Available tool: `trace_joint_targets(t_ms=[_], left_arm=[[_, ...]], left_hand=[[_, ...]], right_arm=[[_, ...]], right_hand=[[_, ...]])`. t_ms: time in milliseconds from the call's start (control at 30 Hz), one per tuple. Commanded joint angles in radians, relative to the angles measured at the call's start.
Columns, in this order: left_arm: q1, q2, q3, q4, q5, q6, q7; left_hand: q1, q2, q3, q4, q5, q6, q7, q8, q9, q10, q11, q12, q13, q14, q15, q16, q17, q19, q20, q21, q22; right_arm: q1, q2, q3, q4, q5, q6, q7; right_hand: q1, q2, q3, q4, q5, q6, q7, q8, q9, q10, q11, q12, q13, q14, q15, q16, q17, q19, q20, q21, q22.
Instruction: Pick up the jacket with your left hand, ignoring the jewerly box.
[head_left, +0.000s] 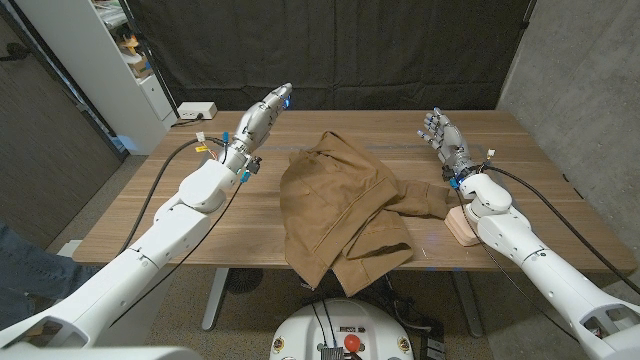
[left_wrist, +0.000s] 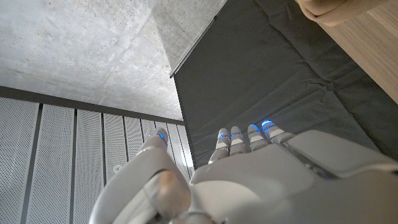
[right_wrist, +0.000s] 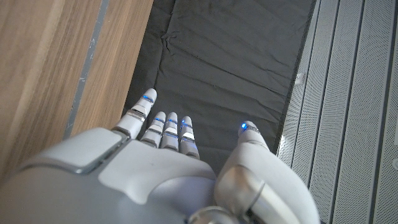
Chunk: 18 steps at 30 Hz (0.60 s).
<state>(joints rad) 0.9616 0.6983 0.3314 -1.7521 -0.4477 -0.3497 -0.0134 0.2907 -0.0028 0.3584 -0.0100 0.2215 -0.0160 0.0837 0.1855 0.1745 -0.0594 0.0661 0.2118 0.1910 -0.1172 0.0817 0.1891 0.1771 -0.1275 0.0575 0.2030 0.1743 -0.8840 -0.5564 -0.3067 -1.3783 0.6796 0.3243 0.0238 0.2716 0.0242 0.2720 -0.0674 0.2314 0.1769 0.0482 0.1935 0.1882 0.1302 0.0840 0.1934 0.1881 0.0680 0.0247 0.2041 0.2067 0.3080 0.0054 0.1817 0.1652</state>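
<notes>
A brown jacket (head_left: 335, 205) lies crumpled across the middle of the wooden table (head_left: 130, 215), its lower part hanging over the front edge. One sleeve stretches toward the right. My left hand (head_left: 262, 118) is raised above the table's far left part, to the left of the jacket, fingers stretched out and holding nothing. In the left wrist view my left hand (left_wrist: 249, 171) points past the table's edge (left_wrist: 373, 56) toward the dark curtain. My right hand (head_left: 443, 136) hovers at the far right, fingers apart and empty. A light wooden jewelry box (head_left: 463, 224) sits under my right forearm.
A black curtain (head_left: 330, 50) hangs behind the table. A white shelf unit (head_left: 110, 60) stands at the back left, with a white power strip (head_left: 197, 111) on the table near it. Concrete wall is on the right.
</notes>
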Motion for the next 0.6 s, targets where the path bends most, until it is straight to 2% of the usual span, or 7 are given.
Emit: trace_joint_targets(t_ms=[33,600], left_arm=[[-0.002,0.010,0.005,-0.017,0.016,0.011,-0.003],[-0.005,0.019,0.019,-0.059,0.074,0.035,0.020]], left_hand=[[0.008,-0.001,0.000,-0.007,-0.001,0.004,0.004,0.007,0.004,0.004,-0.002,0.005,0.003,0.007,0.001,0.002,0.003,-0.009,0.006,-0.004,0.004],[0.012,0.001,0.001,-0.013,-0.003,0.012,0.003,0.008,0.004,0.012,-0.005,0.007,0.003,0.009,-0.002,0.001,0.003,-0.010,0.007,-0.004,0.004]], right_arm=[[0.001,0.006,-0.002,0.001,-0.001,0.002,-0.003],[0.000,0.008,0.002,0.002,0.006,0.005,-0.001]], right_hand=[[0.004,0.003,0.003,-0.005,0.001,0.002,-0.007,0.005,0.004,-0.002,-0.002,0.004,0.005,0.009,0.002,0.004,0.004,-0.001,0.003,0.005,0.004],[0.004,0.004,0.002,-0.007,0.000,0.010,-0.008,0.007,0.004,0.004,-0.001,0.006,0.005,0.022,0.003,0.008,0.004,0.010,0.001,0.010,0.004]])
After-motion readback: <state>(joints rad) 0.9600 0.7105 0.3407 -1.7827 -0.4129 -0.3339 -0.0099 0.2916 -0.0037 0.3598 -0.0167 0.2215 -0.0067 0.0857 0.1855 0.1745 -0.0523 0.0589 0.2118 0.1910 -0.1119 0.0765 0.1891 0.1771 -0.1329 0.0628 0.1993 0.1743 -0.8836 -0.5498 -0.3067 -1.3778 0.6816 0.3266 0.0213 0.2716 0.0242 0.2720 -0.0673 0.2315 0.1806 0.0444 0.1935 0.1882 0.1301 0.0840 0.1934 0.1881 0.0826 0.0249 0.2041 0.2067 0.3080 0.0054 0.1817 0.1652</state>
